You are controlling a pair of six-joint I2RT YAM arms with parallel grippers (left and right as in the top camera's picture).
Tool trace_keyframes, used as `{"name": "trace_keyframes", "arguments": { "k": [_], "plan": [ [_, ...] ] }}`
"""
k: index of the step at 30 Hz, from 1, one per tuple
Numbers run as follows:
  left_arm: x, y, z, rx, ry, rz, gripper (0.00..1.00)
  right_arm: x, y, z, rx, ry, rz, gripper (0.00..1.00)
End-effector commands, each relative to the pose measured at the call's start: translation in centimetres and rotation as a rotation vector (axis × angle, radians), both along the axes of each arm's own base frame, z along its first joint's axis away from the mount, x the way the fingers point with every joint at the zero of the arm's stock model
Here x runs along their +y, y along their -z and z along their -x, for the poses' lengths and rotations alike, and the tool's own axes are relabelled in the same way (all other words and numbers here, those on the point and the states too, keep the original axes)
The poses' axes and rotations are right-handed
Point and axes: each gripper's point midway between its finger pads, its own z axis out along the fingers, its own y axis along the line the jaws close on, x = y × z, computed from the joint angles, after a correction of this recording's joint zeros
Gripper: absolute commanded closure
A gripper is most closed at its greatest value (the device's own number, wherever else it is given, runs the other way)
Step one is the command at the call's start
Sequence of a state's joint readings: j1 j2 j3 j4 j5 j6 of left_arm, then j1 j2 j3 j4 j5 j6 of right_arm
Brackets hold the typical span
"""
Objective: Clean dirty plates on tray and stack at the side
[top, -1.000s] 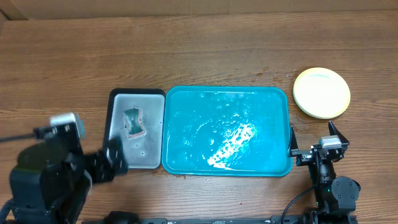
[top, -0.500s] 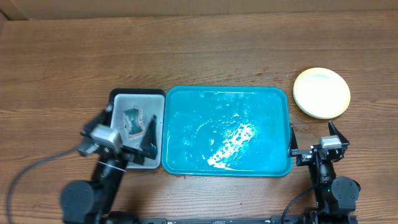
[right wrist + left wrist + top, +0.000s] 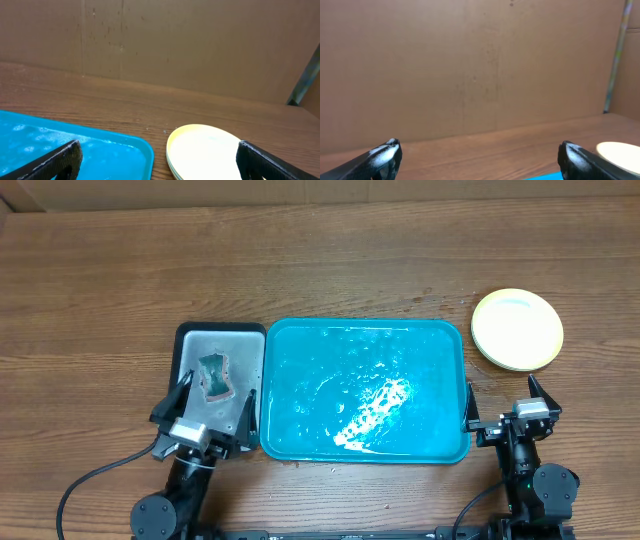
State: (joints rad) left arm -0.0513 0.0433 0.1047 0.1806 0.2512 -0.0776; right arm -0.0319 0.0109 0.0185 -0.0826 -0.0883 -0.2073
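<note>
So the plates [image 3: 517, 328] are sitting in one neat stack on the wooden surface [image 3: 100, 300] at the far right. They're just off the far right corner of the turquoise tray [image 3: 300, 370] and not touching it. The right end effector [image 3: 507, 405] sits on the near side of that stack, beside the tray's near right corner, fingers spread wide and gripping nothing. From its wrist cam the plates [image 3: 210, 147] are pretty much dead ahead, with the tray rim to their left. The turquoise tray holds wet, glossy streaks. The left end effector [image 3: 210, 408] is spread wide too, also empty, hovering over the near end of the grey metal tray [image 3: 190, 340], which sits right against the turquoise one's left side. A greenish sponge [image 3: 215, 375] lies in that grey tray, just beyond the fingers.
</note>
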Motion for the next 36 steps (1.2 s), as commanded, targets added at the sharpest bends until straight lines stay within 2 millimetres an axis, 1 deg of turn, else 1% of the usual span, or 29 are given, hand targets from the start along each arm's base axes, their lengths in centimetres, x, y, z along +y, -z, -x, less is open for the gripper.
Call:
{"name": "trace_keyframes", "arguments": {
  "k": [1,6,11,12,13,15,19,36],
  "plan": [
    [0.3,0.8,0.0,-0.029,-0.023,-0.054,0.00,-0.1,0.2,0.0,-0.002,0.005,-0.001,0.00],
    [0.3,1.8,-0.2,-0.065,-0.036,-0.097,0.00,-0.1,0.2,0.0,-0.002,0.005,-0.001,0.00],
    [0.3,3.3,-0.6,-0.024,-0.052,-0.189,0.00,-0.1,0.2,0.0,-0.002,0.005,-0.001,0.00],
    [0.2,3.9,-0.7,-0.003,-0.051,-0.198,0.00,-0.1,0.2,0.0,-0.002,0.005,-0.001,0.00],
    [0.2,5.1,-0.9,0.047,-0.046,-0.206,0.00,-0.1,0.2,0.0,-0.002,0.005,-0.001,0.00],
    [0.2,6.9,-1.1,0.122,-0.039,-0.210,0.00,-0.1,0.2,0.0,-0.002,0.005,-0.001,0.00],
    [0.2,9.6,-1.1,0.233,-0.026,-0.215,0.00,-0.1,0.2,0.0,-0.002,0.005,-0.001,0.00],
    [0.2,9.5,-1.1,0.233,-0.026,-0.209,0.00,-0.1,0.2,0.0,-0.002,0.005,-0.001,0.00]
  ]
}}
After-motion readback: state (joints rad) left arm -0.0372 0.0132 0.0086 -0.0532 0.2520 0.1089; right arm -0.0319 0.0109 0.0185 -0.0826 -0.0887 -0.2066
